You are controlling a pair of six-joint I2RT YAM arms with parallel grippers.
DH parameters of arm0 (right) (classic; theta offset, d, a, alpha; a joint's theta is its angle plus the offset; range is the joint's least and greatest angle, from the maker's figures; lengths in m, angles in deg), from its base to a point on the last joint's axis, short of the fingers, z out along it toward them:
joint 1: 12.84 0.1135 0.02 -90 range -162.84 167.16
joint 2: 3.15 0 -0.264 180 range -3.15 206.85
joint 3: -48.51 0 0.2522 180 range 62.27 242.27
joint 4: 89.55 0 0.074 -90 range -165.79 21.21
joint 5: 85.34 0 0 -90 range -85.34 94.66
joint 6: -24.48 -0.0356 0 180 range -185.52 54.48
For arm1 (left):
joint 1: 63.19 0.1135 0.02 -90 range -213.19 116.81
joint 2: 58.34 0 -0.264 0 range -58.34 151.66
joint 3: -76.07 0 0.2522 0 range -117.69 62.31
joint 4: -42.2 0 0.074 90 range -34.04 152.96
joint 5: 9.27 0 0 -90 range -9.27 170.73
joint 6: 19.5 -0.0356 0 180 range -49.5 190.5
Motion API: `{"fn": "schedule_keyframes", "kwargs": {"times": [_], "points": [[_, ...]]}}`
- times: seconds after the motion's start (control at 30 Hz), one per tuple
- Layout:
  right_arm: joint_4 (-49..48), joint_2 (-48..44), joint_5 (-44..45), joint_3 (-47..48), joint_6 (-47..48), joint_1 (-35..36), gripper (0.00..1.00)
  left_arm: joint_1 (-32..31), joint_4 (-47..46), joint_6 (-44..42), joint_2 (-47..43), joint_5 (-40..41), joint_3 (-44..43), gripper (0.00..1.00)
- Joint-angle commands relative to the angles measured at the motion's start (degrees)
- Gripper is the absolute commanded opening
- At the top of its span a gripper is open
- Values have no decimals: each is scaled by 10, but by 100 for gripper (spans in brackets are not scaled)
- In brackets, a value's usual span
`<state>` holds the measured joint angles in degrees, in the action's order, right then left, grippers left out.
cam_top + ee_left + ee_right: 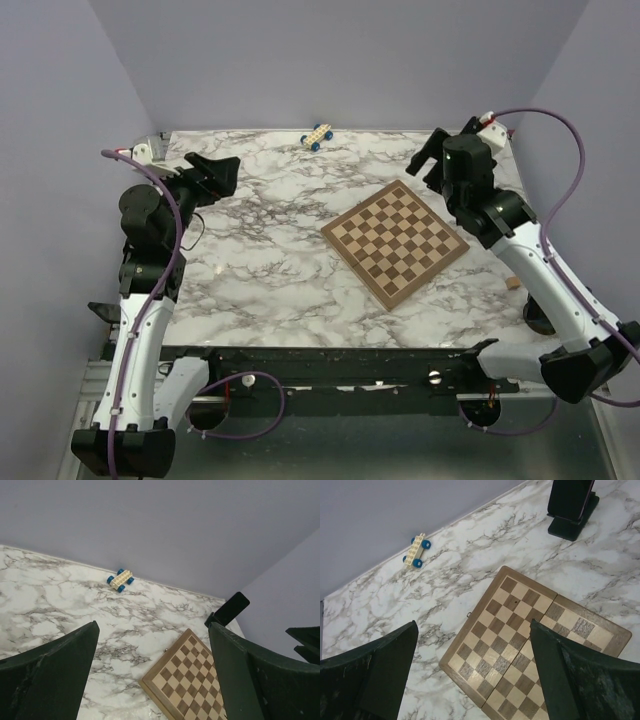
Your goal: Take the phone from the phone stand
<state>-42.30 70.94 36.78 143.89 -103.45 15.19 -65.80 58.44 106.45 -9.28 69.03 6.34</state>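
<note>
Phone (569, 497) leans upright on phone stand (574, 525), at 1 o'clock in the right wrist view, past the chessboard (520, 645). Left gripper (153, 630) and right gripper (473, 627) both gape wide, empty. Phone is likely rigid, slick and light — pinch its long edges, lift upward.

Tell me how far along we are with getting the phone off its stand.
Done: nothing; the phone sits tilted on the stand. In hand: nothing; the left gripper and right gripper are open, empty, apart from it. To do: reach, grip, lift it off.
</note>
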Motion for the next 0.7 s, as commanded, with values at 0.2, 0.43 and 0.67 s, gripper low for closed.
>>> {"fn": "schedule_keyframes", "kwargs": {"times": [0.2, 0.43, 0.67], "points": [[-165, -115, -169, -96, 86, -3, 100, 15, 187, -21, -70, 51, -16, 98], [-167, -131, -212, -105, 135, -3, 100, 45, 220, -42, -173, -56, 29, 99], [-180, -141, -192, -119, 178, -3, 100, 45, 404, -46, -147, 61, -55, 98]]}}
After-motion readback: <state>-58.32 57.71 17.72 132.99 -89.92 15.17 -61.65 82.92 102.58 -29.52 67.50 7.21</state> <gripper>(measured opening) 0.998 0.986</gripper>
